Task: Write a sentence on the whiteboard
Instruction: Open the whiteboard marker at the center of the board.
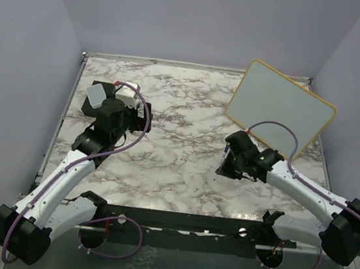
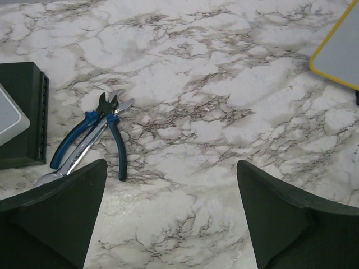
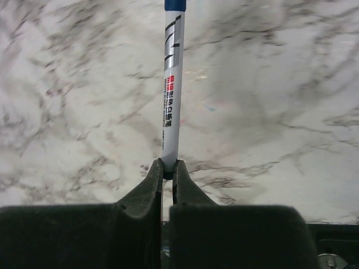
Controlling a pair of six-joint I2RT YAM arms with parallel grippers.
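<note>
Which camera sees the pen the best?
The right wrist view: the marker shows close up, its white barrel and printed label sharp, pinched between the right fingers. The top view shows only a tiny bluish speck there. The left wrist view misses it.

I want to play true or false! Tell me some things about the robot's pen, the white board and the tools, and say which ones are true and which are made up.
1. The right pincer is shut on a marker. True.
2. The whiteboard has blue words on it. False: in the top view it looks blank.
3. The left pincer is holding the pliers. False: it is open and empty, and the pliers lie on the table.
4. The pliers have blue handles. True.
</note>
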